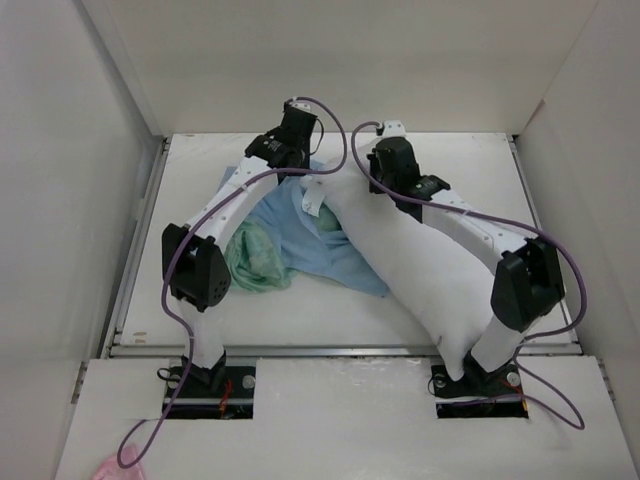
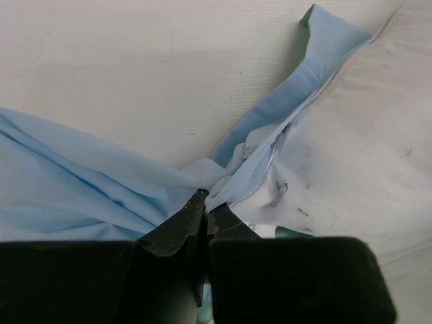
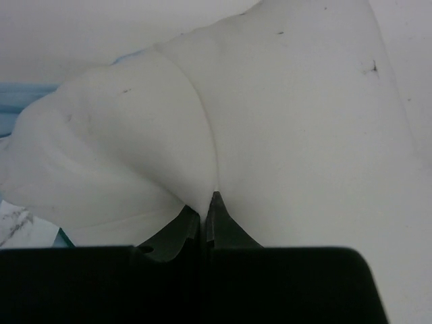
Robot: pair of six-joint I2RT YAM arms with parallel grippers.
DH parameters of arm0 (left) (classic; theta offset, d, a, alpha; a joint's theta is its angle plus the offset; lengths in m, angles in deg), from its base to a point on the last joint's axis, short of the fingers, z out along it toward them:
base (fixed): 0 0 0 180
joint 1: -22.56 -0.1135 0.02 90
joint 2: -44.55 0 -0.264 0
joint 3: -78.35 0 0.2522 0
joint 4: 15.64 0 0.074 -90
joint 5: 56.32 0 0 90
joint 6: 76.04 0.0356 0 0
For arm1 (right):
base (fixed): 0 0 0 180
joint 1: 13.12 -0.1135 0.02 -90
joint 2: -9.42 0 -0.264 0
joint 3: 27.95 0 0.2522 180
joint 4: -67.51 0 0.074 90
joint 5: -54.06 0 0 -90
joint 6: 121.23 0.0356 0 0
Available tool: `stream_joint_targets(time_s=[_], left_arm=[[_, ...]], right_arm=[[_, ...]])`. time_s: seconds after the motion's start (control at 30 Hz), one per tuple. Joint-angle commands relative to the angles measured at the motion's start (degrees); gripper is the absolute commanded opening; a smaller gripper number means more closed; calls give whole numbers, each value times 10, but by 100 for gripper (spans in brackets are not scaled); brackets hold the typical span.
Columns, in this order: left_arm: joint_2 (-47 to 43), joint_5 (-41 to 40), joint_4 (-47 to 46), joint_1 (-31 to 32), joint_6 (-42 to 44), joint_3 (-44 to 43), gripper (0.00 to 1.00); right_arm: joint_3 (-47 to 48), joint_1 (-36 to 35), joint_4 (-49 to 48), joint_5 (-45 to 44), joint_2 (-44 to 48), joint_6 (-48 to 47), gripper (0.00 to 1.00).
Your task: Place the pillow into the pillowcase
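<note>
Pillow: your pillow (image 1: 420, 265) lies on a slant across the table (image 1: 480, 160), from the table's far middle down to its near right edge, where its corner reaches the right arm's base.
Pillowcase: the pillowcase (image 1: 310, 245) is spread crumpled over the table's left middle, light blue face up. Its right edge touches the pillow's left flank.
Green face: you can see a bunched fold of the shiny sea-green side (image 1: 255, 255) at the left of the table's middle, beside the left arm's elbow.
Tag: the small white tag (image 1: 312, 200) sits near the table's far middle, where the blue cloth meets the pillow.
Left gripper: your left gripper (image 2: 204, 202) is at the table's far middle-left. Its jaws are closed together on a gathered twist of the blue cloth, and a blue hem runs from there along the pillow's edge.
Right gripper: your right gripper (image 3: 206, 206) is at the table's far middle, on the pillow's far end. Its jaws are pinched onto a fold of the white fabric, which creases away from the tips.
Fit: nearly all of the pillow lies bare on the table. You cannot tell from these views whether its far corner is inside the opening.
</note>
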Motion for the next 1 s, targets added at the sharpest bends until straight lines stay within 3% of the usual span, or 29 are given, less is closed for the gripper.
stream_joint_targets(time_s=[0.0, 0.13, 0.23, 0.43, 0.53, 0.6, 0.63, 0.67, 0.7, 0.8, 0.97], left_arm=[[-13, 9, -8, -1, 1, -6, 0], [60, 42, 29, -1, 14, -133, 0], [98, 67, 42, 4, 25, -227, 0], [78, 98, 17, 4, 26, -213, 0], [83, 88, 17, 4, 26, -213, 0], [88, 80, 17, 4, 19, -213, 0], [88, 73, 22, 4, 19, -213, 0], [88, 73, 22, 4, 12, -203, 0], [82, 66, 17, 4, 11, -196, 0], [77, 45, 10, 4, 6, -174, 0], [77, 32, -1, -1, -5, -173, 0]], right_arm=[[25, -33, -12, -56, 24, -32, 0], [-57, -120, -70, -83, 81, -65, 0], [-81, -144, -104, -45, 92, -56, 0], [-99, -156, -177, 44, 45, -95, 0], [-159, -178, -226, 89, 45, -135, 0], [-208, -184, -257, 73, 51, -135, 0], [-208, -184, -259, 54, 59, -125, 9], [-208, -184, -243, 41, 65, -125, 25], [-199, -184, -229, 24, 75, -125, 50], [-168, -159, -183, 6, 126, -111, 100], [-99, -16, -148, 184, 163, -32, 100]])
